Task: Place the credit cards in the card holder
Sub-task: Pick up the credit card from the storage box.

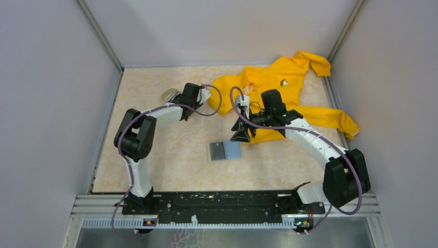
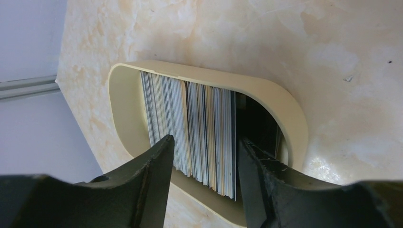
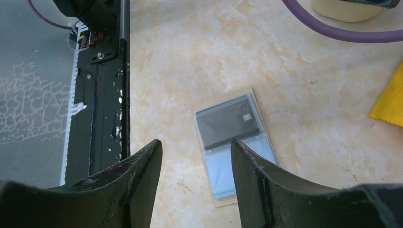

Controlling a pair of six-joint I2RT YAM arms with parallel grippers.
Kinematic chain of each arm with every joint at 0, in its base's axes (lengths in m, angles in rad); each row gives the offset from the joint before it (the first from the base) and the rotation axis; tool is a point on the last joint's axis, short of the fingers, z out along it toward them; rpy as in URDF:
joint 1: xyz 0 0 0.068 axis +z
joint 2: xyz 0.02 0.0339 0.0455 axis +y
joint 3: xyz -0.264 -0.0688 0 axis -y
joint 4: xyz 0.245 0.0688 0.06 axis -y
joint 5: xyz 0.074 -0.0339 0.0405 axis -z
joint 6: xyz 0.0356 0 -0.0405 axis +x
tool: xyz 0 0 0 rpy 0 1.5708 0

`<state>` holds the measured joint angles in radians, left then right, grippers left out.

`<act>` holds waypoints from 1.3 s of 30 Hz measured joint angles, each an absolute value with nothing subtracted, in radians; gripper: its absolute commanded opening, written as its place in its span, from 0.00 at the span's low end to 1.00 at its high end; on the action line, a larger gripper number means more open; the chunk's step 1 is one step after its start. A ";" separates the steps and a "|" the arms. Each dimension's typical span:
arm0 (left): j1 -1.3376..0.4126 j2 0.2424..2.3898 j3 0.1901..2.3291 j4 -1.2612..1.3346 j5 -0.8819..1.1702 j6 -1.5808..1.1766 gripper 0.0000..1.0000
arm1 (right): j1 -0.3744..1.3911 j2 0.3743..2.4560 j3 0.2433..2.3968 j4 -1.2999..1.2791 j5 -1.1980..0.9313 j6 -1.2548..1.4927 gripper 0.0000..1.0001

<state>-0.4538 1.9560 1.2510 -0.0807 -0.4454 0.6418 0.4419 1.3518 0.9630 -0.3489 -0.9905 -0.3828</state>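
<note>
Grey and blue credit cards (image 1: 225, 151) lengthwise near-to-far

The credit cards (image 1: 225, 151) look glossy plastic, the card holder (image 2: 285, 102) matt plastic, the table (image 1: 181, 160) smooth marble-patterned, the garment (image 1: 289, 77) cloth.

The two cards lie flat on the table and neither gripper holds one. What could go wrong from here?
1. The dark grey card and light blue card lie flat, side by side, on the table; the right gripper may slip off or drag both.
2. The card holder is partly filled with upright cards; only the wide gap at one end is free for insertion.
</note>
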 measured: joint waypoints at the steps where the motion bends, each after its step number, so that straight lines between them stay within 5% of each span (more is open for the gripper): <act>1: -0.454 1.956 1.246 -0.072 -0.451 0.646 0.60 | 0.442 1.352 0.963 -0.349 -0.991 -0.383 0.55; 39: -0.465 1.925 1.193 0.029 -0.531 0.739 0.43 | 0.442 1.358 0.963 -0.363 -0.998 -0.383 0.55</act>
